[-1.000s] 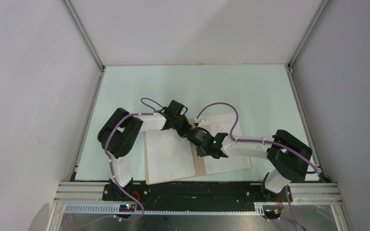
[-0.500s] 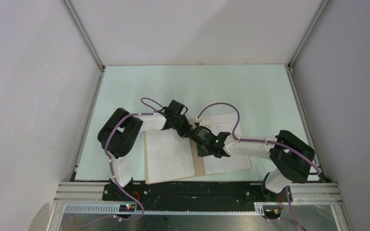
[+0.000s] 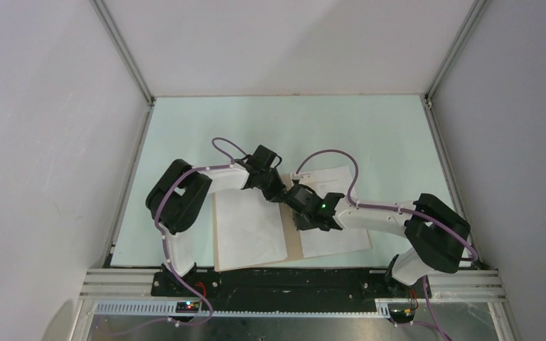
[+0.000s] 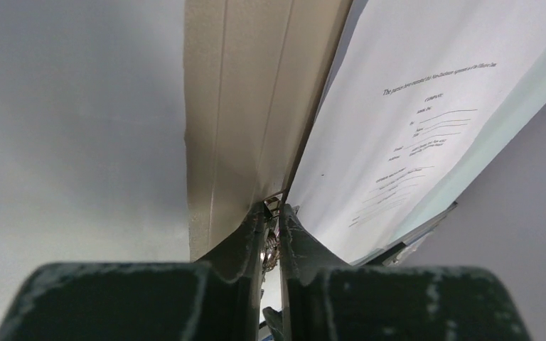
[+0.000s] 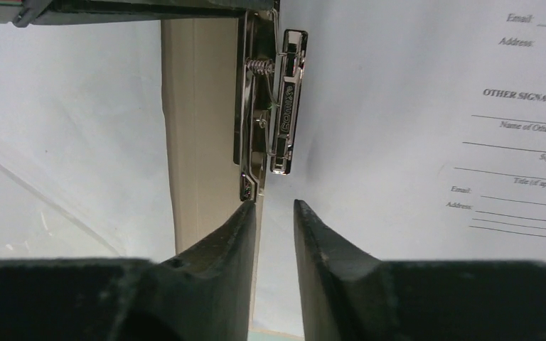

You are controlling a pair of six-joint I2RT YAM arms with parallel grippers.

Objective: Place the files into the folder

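Two grippers meet over the open folder [image 3: 295, 247].
Your left gripper [image 4: 271, 213] pinches the clip [image 5: 284, 85]; your right gripper [image 5: 276, 209] gapes slightly, empty. Blank sheet [image 3: 249, 227] lies left, printed sheet [image 3: 338, 240] right.

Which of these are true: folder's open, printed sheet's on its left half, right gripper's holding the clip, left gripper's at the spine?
The folder lies open on the table: true.
The printed sheet is on its left half: false; it lies on the right half, the blank sheet on the left.
The right gripper holds the metal clip: false; its jaws stand apart just short of it, empty.
The left gripper is at the spine: true.
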